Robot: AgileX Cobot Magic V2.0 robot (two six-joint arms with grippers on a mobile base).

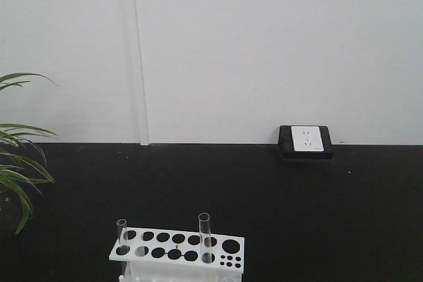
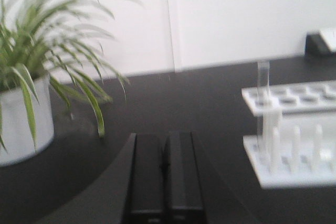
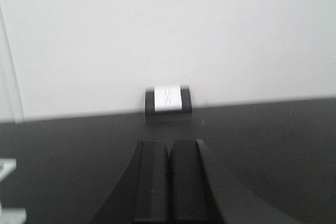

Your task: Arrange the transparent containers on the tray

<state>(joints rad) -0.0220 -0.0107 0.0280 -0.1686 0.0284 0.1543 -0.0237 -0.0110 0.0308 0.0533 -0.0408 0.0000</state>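
Two tubes (image 1: 204, 228) upright in white rack (image 1: 177, 249) toward table's (image 1: 330, 216) near edge, plant (image 2: 31, 77) at left edge, left gripper (image 2: 166, 140) pressed together, right gripper (image 3: 169, 146) likewise together.

Bright, even light with no harsh shadows; both wrist views are soft and blurred, the front view sharper.

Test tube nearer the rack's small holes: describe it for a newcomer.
On the black table, a white perforated rack sits at the bottom. Of its two tubes, this test tube stands right of centre; the other tube fills the left corner.
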